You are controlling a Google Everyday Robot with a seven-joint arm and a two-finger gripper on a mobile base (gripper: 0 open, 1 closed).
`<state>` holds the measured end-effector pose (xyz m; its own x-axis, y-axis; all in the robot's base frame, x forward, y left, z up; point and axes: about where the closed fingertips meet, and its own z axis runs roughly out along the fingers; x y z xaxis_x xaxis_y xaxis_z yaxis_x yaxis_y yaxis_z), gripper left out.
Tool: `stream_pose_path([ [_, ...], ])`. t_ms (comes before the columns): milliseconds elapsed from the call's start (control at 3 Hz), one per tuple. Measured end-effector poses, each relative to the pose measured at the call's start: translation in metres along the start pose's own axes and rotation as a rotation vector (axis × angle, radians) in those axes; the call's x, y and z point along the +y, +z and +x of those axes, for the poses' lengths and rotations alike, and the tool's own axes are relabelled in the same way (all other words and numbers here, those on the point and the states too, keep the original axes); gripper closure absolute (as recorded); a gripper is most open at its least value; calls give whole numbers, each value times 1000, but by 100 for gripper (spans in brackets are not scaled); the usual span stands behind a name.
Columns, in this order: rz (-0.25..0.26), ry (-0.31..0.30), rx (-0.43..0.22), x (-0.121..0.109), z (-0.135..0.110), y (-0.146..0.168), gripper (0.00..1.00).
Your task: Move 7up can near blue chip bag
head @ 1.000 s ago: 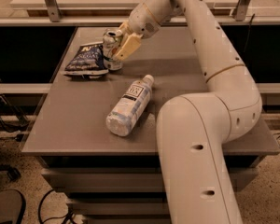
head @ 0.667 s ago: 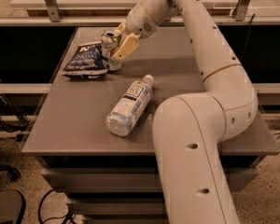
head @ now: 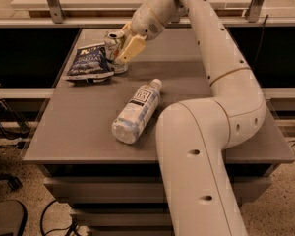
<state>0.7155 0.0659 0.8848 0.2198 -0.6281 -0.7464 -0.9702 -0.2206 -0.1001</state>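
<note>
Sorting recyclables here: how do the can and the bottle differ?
The can stands roughly upright by the chip bag, at the pincer; the bottle lies on its side mid-table, apart from both. The can is small and opaque; the bottle is larger, clear with a white label. Both are drink containers on the table.
</note>
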Motion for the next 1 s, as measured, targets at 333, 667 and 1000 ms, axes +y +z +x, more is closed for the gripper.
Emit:
stream_pose_path([
  [333, -1, 0, -4, -1, -1, 1, 0],
  [667, 0, -2, -13, -2, -3, 0, 0],
  [1000, 1, -3, -23, -2, -5, -1, 0],
])
